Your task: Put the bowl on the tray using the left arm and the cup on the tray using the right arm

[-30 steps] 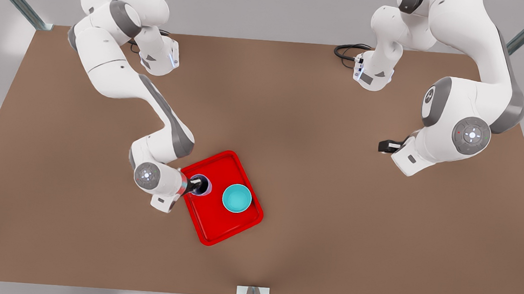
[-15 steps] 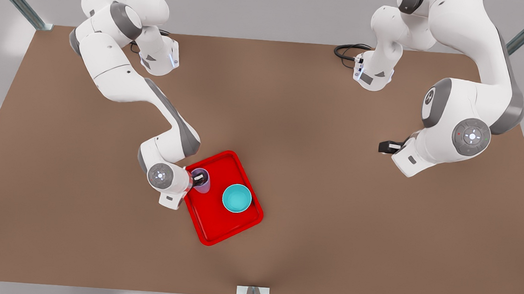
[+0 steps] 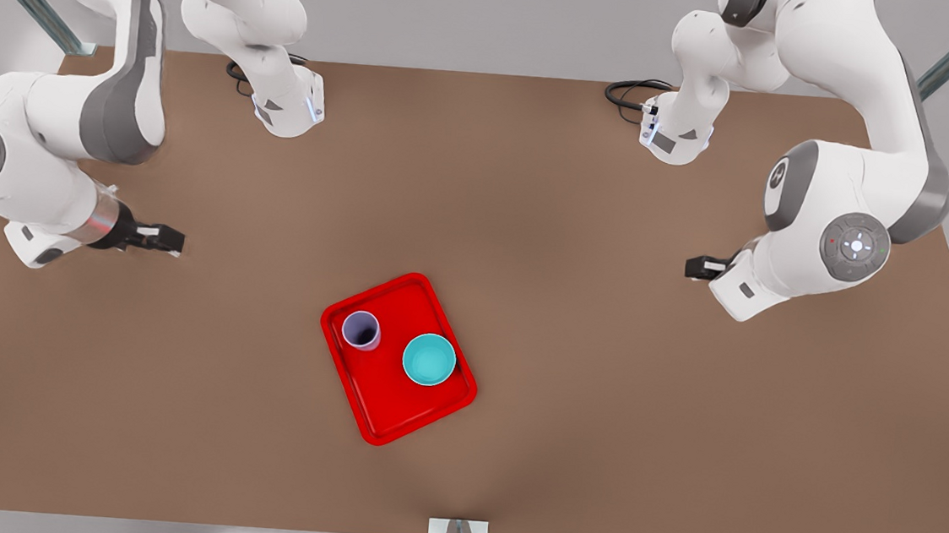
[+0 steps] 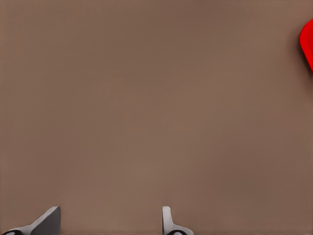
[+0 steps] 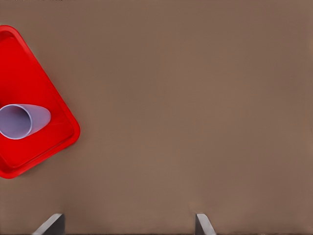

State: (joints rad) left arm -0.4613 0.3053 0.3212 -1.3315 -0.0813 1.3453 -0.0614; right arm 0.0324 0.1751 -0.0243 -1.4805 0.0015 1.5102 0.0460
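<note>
Right end effector [image 3: 174,239] at middle left of the front view, wrist level, elbow raised toward upper left, fingers [image 5: 55,223] spread wide, empty. Left end effector [image 3: 692,267] at middle right, arm folded, waiting, fingers [image 4: 49,220] likewise apart, empty.

My two arms [image 3: 861,94] are glossy white with rounded shells and dark grey bands at the joints. Each wrist has a round grey cap [image 3: 855,244] with small lights in the middle. My grippers [image 3: 156,238] are black with pale fingertips [image 4: 168,223]. Black cables [image 3: 628,92] lie coiled beside my bases.
</note>
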